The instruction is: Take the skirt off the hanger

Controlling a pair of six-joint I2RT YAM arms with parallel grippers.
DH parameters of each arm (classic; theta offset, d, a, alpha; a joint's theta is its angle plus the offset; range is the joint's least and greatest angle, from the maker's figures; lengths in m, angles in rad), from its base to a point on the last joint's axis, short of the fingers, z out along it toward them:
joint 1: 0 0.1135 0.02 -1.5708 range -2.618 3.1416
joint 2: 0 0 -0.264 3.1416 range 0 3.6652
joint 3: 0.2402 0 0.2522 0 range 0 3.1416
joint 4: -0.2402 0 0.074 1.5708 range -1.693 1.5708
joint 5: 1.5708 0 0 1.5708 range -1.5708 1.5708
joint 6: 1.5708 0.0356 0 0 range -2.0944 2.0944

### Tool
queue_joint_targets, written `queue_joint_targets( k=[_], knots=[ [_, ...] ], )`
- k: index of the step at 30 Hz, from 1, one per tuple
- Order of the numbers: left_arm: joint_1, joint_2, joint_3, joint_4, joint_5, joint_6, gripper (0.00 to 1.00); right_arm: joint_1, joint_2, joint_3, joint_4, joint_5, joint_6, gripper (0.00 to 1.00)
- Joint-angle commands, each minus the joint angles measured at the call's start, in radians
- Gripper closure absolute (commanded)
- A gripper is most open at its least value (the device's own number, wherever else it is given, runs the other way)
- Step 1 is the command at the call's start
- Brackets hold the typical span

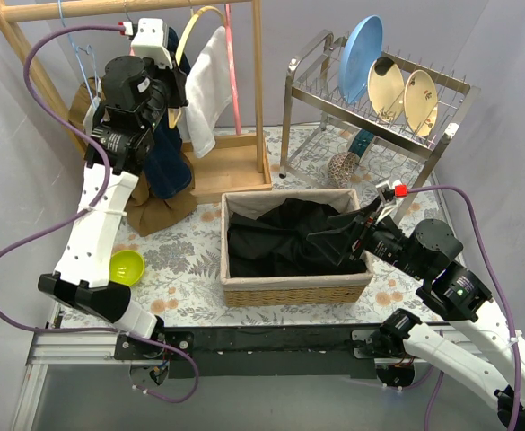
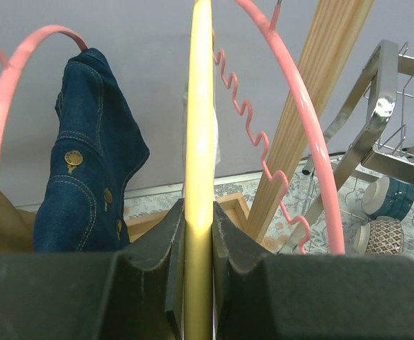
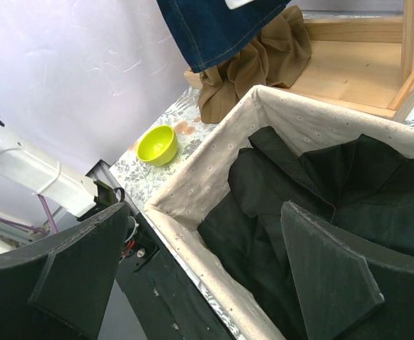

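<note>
**Left gripper** (image 2: pixel 198 221): the fingers (image 2: pixel 153 244) are pressed onto the rod of the yellow hanger (image 2: pixel 200 106). The rod runs vertically through the pinch, with no gap on either side. The hanger carries a white towel, seen behind the rod in the wrist view.

- Clearance: the pink hanger (image 2: pixel 295 99) arcs close on both sides of the yellow rod, and its wavy bar lies just right of the rod.
- The wooden rack post (image 2: pixel 320 92) stands behind the pink loop on the right, with the dish rack (image 2: pixel 380 106) beyond it.
- The denim skirt (image 2: pixel 86 163) hangs to the left, apart from the fingers.

**Right gripper** (image 3: pixel 205 212): the fingers (image 3: pixel 79 276) are spread wide and hold nothing. They hover over the basket (image 3: pixel 214 142), above its lined rim.

- The black cloth (image 3: pixel 299 177) lies crumpled inside the basket, below the rim on all visible sides.
- Outside the rim, the green bowl (image 3: pixel 157 144) sits on the table. The brown cloth (image 3: pixel 256 57) is heaped against the wooden rack base.

**Markings:** the skirt's brass buttons bear raised marks too small to read.
</note>
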Motion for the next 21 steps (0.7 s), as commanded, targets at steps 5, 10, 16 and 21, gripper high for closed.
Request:
queue_joint_targets(
  k=[5, 10, 16, 21],
  knots=[
    [0.005, -0.117, -0.001, 0.119, -0.010, 0.012, 1.00, 0.005, 0.000, -0.004, 0.066, -0.011, 0.007, 0.05],
    [0.003, -0.166, -0.012, 0.068, -0.004, 0.000, 1.00, 0.005, 0.026, 0.020, 0.051, -0.006, -0.007, 0.05],
    [0.003, -0.211, -0.003, -0.030, 0.007, -0.013, 1.00, 0.005, 0.107, 0.103, 0.005, -0.032, -0.047, 0.05],
    [0.003, -0.257, 0.005, -0.122, 0.036, -0.043, 1.00, 0.006, 0.224, 0.238, -0.009, -0.107, -0.048, 0.12]
  ],
)
